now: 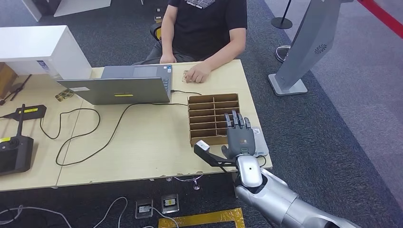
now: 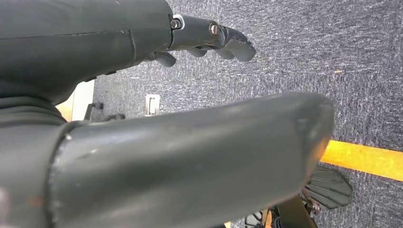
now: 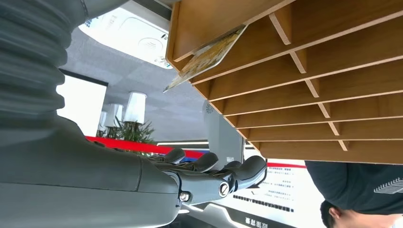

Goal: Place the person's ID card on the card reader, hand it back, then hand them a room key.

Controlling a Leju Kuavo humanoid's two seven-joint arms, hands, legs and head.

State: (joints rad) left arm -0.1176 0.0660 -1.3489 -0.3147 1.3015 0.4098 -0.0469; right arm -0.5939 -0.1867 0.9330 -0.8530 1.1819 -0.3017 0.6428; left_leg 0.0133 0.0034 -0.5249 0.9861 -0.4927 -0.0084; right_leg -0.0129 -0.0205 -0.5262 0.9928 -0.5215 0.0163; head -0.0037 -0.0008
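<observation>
My right hand (image 1: 239, 137) is held flat with its fingers straight and apart, holding nothing, over the near right corner of the wooden key rack (image 1: 209, 118). The grey card reader (image 1: 259, 142) lies just to its right at the table's edge. In the right wrist view the right hand (image 3: 142, 178) is stretched out close to the rack (image 3: 304, 90), and a room key card (image 3: 205, 58) sticks out of one slot, beside the white card reader (image 3: 128, 32). The person's hand (image 1: 197, 73) rests on the far side of the table. My left hand (image 2: 180, 152) hangs over the carpet, holding nothing.
An open laptop (image 1: 123, 89) stands left of the rack, its cables (image 1: 85, 137) looping across the table (image 1: 142, 156). A black device (image 1: 14, 153) and a white box (image 1: 38, 47) are at the left. A grey stand (image 1: 304, 47) rises from the floor at the right.
</observation>
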